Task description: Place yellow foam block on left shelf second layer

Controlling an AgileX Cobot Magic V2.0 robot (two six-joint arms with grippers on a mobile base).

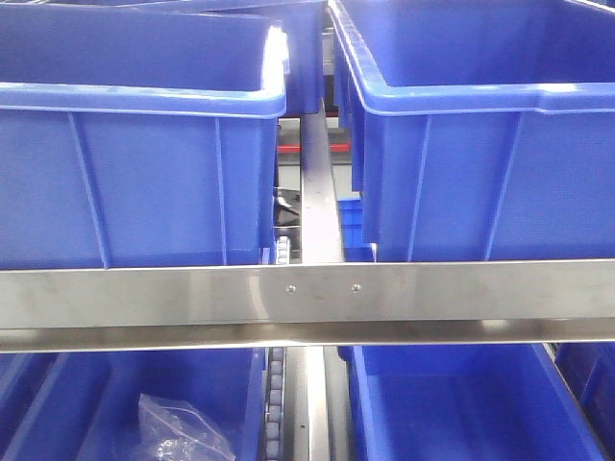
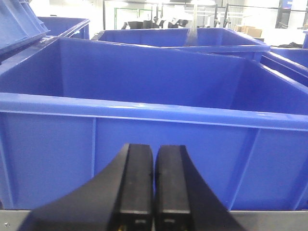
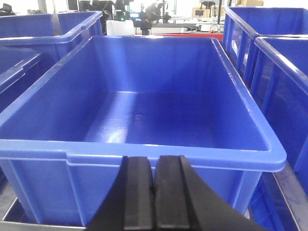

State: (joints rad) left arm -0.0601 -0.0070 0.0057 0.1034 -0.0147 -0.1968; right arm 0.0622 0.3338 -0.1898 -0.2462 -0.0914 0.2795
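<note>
Blue bins point(image 1: 135, 182), both tools point(image 2: 153, 192) point(image 3: 154, 192) closed, apparently empty-handed

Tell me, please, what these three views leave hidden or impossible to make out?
- Yellow foam block: in no view.
- Left bin's floor: left wrist view, hidden by its front wall.
- Clear bag's contents: front view, blurred and cut by the bottom edge.
- Left gripper and right gripper: fingers together, bases cut off.
</note>
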